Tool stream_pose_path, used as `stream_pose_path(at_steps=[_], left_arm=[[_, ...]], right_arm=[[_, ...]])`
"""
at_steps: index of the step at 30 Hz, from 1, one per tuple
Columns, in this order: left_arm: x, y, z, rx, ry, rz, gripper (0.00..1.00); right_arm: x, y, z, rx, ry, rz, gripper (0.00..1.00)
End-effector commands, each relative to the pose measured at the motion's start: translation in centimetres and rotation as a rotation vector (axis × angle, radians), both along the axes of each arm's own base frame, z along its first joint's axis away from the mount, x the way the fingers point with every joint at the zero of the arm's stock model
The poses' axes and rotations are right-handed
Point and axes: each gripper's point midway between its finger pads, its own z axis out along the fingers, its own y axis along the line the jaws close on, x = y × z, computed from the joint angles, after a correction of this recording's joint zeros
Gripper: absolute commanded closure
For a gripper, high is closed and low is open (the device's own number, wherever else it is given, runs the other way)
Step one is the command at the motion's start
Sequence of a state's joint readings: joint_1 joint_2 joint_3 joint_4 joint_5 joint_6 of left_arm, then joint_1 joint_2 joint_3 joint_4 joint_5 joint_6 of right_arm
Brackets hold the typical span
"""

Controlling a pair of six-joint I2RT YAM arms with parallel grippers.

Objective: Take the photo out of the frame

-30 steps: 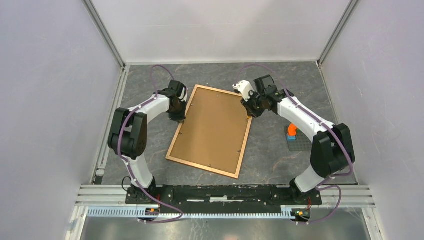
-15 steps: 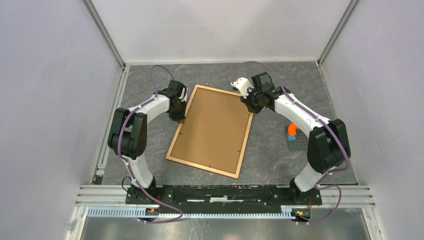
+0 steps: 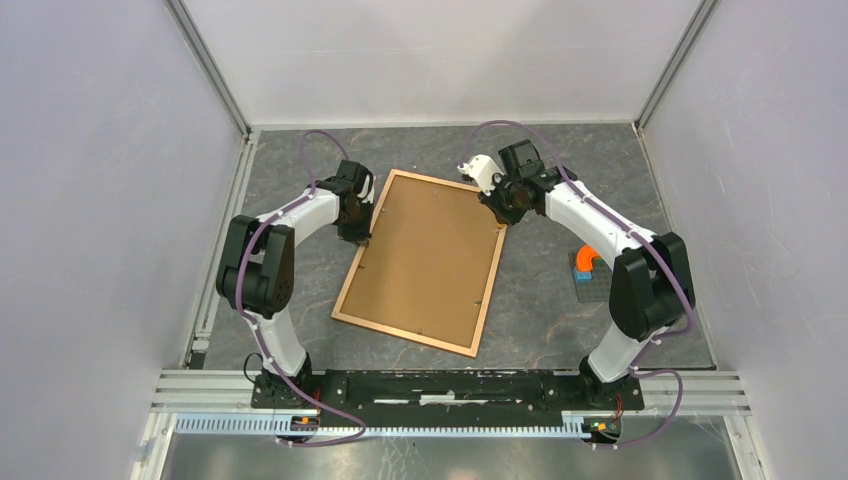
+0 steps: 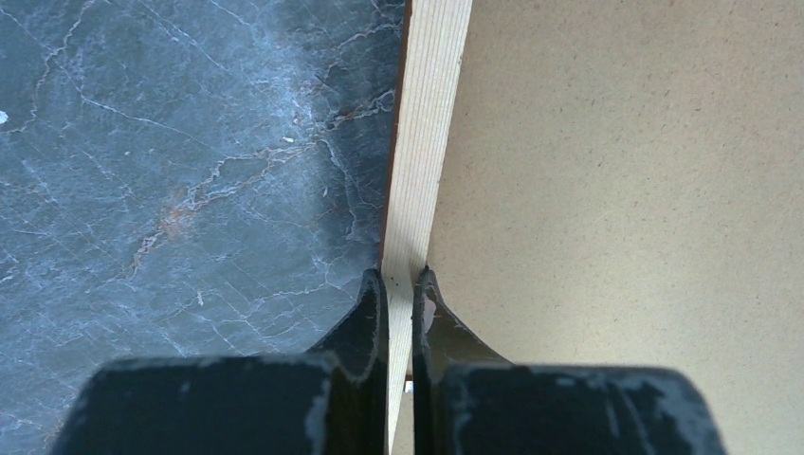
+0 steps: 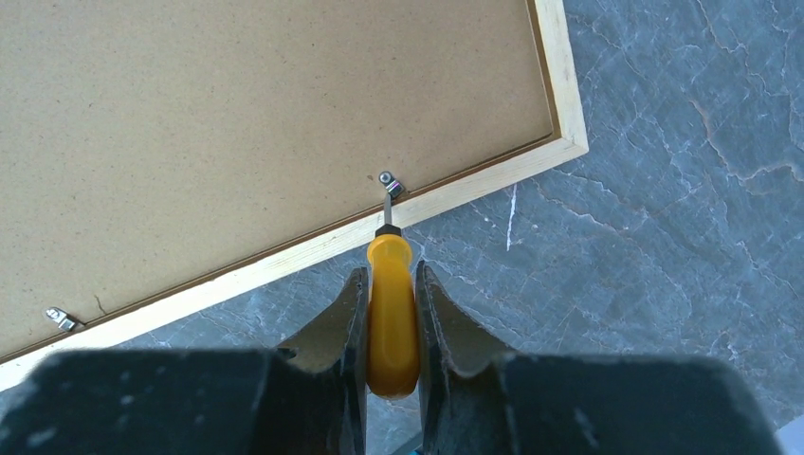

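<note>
The frame [image 3: 420,260] lies face down on the grey table, its brown fibreboard back [image 5: 237,114] up, so the photo is hidden. My left gripper [image 3: 362,238] is shut on the frame's pale left moulding [image 4: 427,142], one finger on each side of it [image 4: 400,275]. At the frame's far right corner, my right gripper [image 3: 495,208] is shut on a yellow-handled screwdriver [image 5: 392,313]. The screwdriver's tip rests at a small metal clip [image 5: 390,183] on the edge of the back panel, just inside the moulding [image 5: 284,256].
A second metal clip [image 5: 59,318] sits further along the same edge. A small grey baseplate [image 3: 597,288] with an orange piece [image 3: 585,260] lies on the table right of the frame. Pale walls enclose the table; an aluminium rail [image 3: 450,385] runs along the near edge.
My right gripper has moved with the screwdriver along the frame's right edge toward its far corner. The left arm and the frame have stayed put.
</note>
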State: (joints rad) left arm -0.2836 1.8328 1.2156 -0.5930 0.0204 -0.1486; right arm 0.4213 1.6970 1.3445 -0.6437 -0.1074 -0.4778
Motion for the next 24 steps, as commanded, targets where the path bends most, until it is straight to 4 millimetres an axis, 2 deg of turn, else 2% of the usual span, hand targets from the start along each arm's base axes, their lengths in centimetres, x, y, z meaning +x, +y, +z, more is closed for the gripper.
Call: stream_pose_path(at_steps=[1,5,9,17,24], left_arm=[[-1.3,0.0,-1.6,-0.001,0.079,0.035,0.98],[-1.5,0.1,-1.7,0.0,0.081,0.034,0.98],[-1.4,0.0,-1.7,-0.001,0.079,0.031,0.98],[-1.5,0.0,-1.8,-0.003,0.083,0.027,0.98],[-1.6,0.1,-1.7,-0.005,0.084,0.027,0.98]], right_arm=[[0.7,-0.3,-0.3,-0.032,-0.043,-0.017,1.0],[1.5,0.1,0.1,-0.024,-0.107,-0.03,1.0],[1.4,1.0,0.5,0.017,-0.14,-0.012,1.0],[-0.3,3.2,0.2,0.131,-0.066,0.065,1.0],[-1.8,3.6,-0.3,0.155,-0.005,0.091,1.0]])
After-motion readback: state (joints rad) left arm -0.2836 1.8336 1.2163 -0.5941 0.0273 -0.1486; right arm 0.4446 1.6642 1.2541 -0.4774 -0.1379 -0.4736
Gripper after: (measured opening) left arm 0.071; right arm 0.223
